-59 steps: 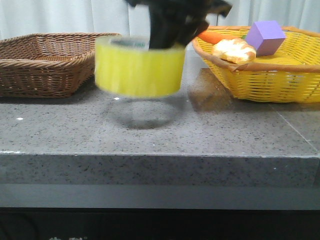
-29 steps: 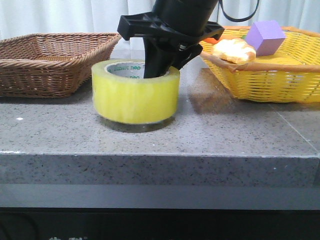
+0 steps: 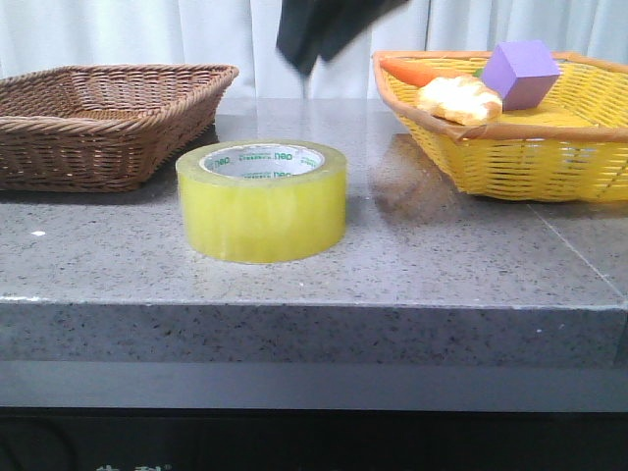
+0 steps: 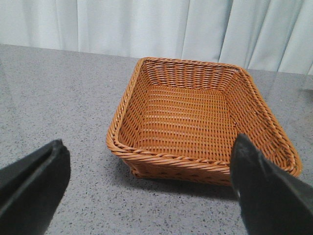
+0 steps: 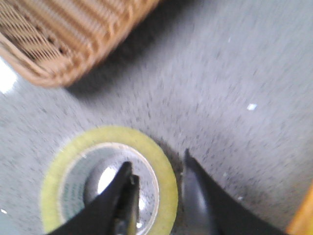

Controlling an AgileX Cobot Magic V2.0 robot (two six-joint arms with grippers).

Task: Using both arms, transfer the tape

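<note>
tape (image 3: 261,201) sits flat on the grey stone table (image 3: 412,265), core opening up, between the brown wicker basket (image 3: 98,123) and the yellow basket (image 3: 510,147), touching neither; green lettering visible on the white inner core; right gripper (image 3: 319,29) is above the roll near the top edge of the front view, blurred, clear of the tape; right wrist view shows its fingers (image 5: 198,196) apart, holding nothing, looking straight down on the tape (image 5: 110,181), one finger over the core hole and the other past the outer rim; that view is motion-blurred; left gripper (image 4: 146,191) is spread wide and empty, its dark fingers (image 4: 266,191) framing the brown wicker basket (image 4: 195,120) further off on the table; yellow basket holds a purple cube (image 3: 520,74), a bread-like piece (image 3: 459,98) and an orange carrot (image 3: 417,71)
</note>
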